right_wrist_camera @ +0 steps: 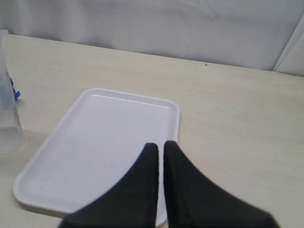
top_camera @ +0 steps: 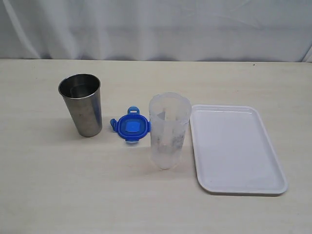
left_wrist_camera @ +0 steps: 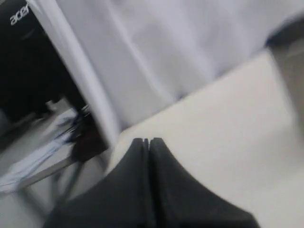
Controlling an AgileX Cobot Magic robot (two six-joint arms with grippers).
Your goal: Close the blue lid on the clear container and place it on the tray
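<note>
Now, lid [top_camera: 130, 126]: lies flat just beside container [top_camera: 168, 130], on its cup [top_camera: 83, 104] side.
Container: upright, mouth open; tray [top_camera: 235, 148] just beside it, opposite side.
Left gripper [left_wrist_camera: 148, 141]: jaws together, empty; no task thing in its view.
Right gripper [right_wrist_camera: 160, 145]: jaws together, empty, short of tray; likely nearer container.
Hidden: both arms outside exterior view; one lid flap behind container.

The worktop [top_camera: 146, 204] has a pale, matt surface with a faint wood-grain pattern. The steel cup [top_camera: 83, 105] is metal, brushed outside with a dull sheen. The blue lid [top_camera: 131, 126] is smooth, glossy plastic. The clear container [top_camera: 168, 131] is cloudy, translucent plastic. The tray [top_camera: 234, 151] is smooth white plastic with a slight gloss. The backdrop [top_camera: 156, 29] is matt white cloth. The left pincer [left_wrist_camera: 148, 140] and right pincer [right_wrist_camera: 160, 145] are matt black.
</note>
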